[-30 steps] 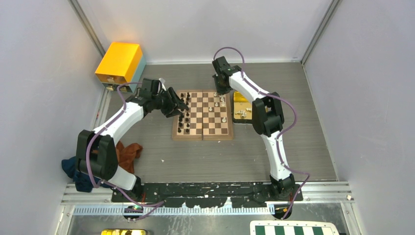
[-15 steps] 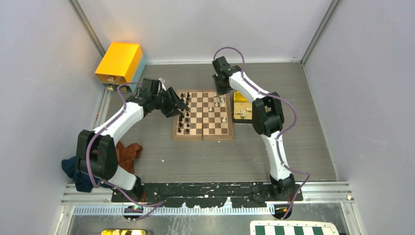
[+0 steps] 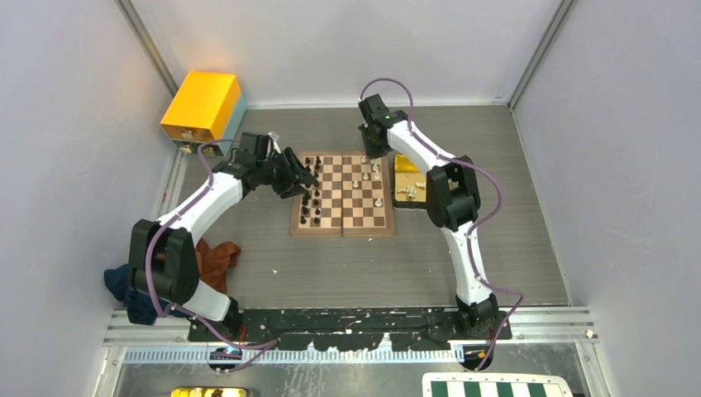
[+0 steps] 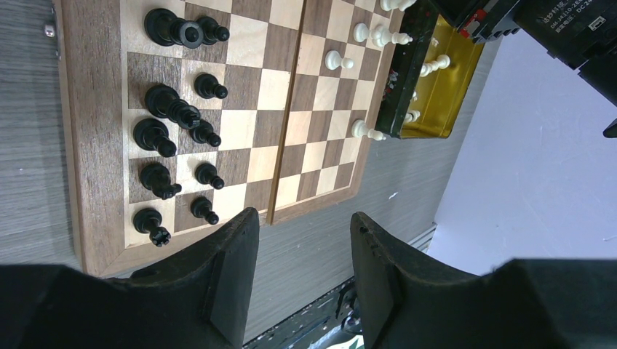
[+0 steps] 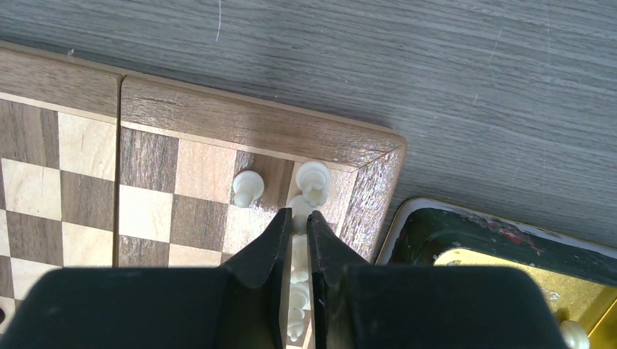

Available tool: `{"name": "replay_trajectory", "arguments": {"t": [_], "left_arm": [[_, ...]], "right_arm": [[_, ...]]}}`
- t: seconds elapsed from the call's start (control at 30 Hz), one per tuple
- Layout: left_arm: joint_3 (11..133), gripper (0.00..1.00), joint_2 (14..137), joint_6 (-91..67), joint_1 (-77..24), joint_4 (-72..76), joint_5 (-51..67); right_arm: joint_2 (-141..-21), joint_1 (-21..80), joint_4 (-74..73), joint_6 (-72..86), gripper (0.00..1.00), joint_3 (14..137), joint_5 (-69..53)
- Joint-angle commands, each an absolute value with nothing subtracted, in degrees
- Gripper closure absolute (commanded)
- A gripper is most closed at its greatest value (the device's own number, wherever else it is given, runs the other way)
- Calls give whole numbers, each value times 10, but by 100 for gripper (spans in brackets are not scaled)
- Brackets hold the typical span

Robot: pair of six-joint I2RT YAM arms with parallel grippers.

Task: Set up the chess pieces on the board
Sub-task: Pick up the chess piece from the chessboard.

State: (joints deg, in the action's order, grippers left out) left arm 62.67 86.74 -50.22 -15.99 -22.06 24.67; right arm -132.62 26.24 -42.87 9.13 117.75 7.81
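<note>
The wooden board (image 3: 342,232) lies between the arms. Black chess pieces (image 4: 169,109) stand in two columns along its left side, and a few white chess pieces (image 4: 333,59) stand near its right side. My left gripper (image 4: 304,218) hovers open over the board's left part (image 3: 307,178) with nothing between its fingers. At the board's far right corner, my right gripper (image 5: 297,217) is shut on a white piece (image 5: 299,254). Two more white pieces (image 5: 247,187) (image 5: 313,177) stand just beyond its fingertips.
A gold tray (image 3: 407,178) holding loose white pieces sits against the board's right edge. A yellow box (image 3: 205,103) stands at the back left. Orange and dark blue cloths (image 3: 216,258) lie by the left arm. A green-and-white checkered board (image 3: 496,386) lies at the bottom edge.
</note>
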Motion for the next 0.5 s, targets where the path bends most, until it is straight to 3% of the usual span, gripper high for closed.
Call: {"name": "replay_trajectory", "arguments": {"t": [0.0, 0.47], "left_arm": [[639, 50, 844, -491, -155, -202, 256], [636, 50, 833, -491, -155, -204, 253]], "right_arm": [[-1268, 268, -410, 83, 92, 1181, 79], [-1236, 287, -410, 79, 93, 1157, 88]]}}
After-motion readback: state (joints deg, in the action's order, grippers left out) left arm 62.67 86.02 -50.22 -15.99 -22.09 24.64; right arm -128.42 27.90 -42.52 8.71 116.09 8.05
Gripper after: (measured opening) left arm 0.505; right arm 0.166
